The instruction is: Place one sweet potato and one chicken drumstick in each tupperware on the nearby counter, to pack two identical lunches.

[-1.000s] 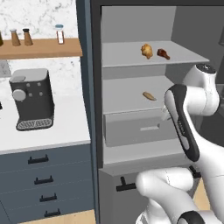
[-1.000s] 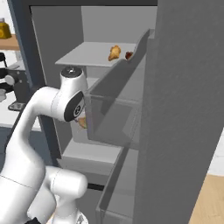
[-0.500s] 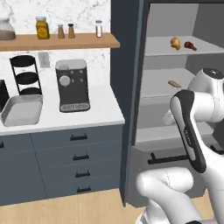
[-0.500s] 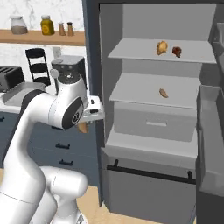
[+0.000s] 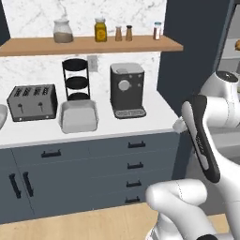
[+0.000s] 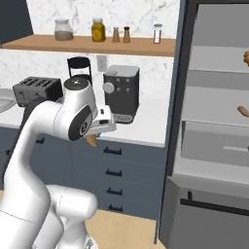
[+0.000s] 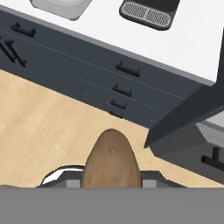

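- My claw (image 6: 92, 140) is clamped on one sweet potato (image 7: 111, 159), held off the counter's (image 5: 154, 110) front edge, above the wooden floor (image 7: 39, 127).
- One tupperware (image 5: 78, 116) sits on the counter, between toaster (image 5: 32, 102) and coffee machine (image 5: 127, 90).

A home kitchen: a white bench (image 5: 108, 124) over dark blue-grey drawers (image 5: 112, 166) carries a coffee machine (image 5: 126, 90), with a toaster (image 5: 32, 102) to its left, a jar-lined wooden shelf (image 5: 89, 44) above, and an open fridge (image 6: 214, 121) to its right.
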Motion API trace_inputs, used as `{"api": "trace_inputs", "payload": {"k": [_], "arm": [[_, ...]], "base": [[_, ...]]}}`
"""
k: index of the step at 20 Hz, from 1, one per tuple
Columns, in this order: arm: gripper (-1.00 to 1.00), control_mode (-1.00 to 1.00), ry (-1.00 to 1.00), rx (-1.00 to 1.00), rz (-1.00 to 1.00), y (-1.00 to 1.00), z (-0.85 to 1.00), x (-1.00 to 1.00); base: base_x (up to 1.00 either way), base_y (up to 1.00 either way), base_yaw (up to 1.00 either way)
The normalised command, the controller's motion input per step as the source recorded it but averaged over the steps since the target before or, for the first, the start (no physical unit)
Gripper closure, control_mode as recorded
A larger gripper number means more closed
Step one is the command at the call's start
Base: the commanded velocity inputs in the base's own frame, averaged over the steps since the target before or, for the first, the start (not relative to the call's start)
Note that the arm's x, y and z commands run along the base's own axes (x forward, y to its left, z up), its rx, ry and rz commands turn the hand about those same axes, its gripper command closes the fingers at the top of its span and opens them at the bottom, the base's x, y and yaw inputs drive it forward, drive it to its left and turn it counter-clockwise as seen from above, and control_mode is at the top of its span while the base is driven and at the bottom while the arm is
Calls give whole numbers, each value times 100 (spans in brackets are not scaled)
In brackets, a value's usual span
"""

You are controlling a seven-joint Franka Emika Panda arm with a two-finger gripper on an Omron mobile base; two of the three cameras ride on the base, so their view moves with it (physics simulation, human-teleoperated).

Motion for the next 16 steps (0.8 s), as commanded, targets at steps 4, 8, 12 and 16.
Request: {"api": "trace_inputs", "payload": {"k": [4,8,12,16], "arm": [[100,100,0,0,0,0,0,0],[100,100,0,0,0,0,0,0],[100,100,0,0,0,0,0,0],[100,100,0,0,0,0,0,0]], "base": [[68,100,-1],[61,88,-7],[58,42,-3],[69,11,0]]}}
